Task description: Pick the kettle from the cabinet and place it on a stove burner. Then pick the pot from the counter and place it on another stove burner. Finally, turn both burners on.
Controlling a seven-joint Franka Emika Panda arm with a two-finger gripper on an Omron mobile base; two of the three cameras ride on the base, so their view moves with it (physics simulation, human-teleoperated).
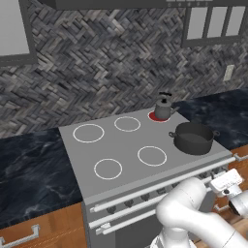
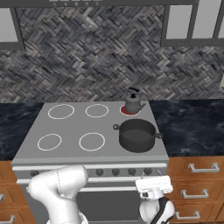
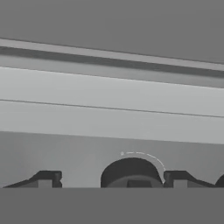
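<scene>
- The two-finger gripper [image 3: 109,183] of the white arm was low in front of the stove, at the height of the control panel; in the hand view its two dark finger tips [image 3: 46,178] stood spread wide.
- A dark round control knob [image 3: 131,173] with a thin white arc around it sat just between the two tips, close in front of them. I could not tell if the tips touched it.
- In the right base view the hand [image 2: 153,186] hung just under the row of knobs [image 2: 124,172], near the right end of the stove front.
- Above, on the flat grey cooktop [image 2: 70,127], the wide, low, dark grey pot [image 2: 137,135] with two loop handles stood on the front right burner, near the right edge.
- Behind it the small dark grey kettle [image 2: 133,103] with a black arched handle stood on the back right burner [image 2: 125,110], and this burner glowed red under it.
- The black marble-look counter [image 2: 192,124] lay on both sides of the stove.
- My judgement: both vessels were already placed, and one burner seemed to be on. The burner under the pot showed no red that I could see, so turning its knob was probably the step that was left.
</scene>
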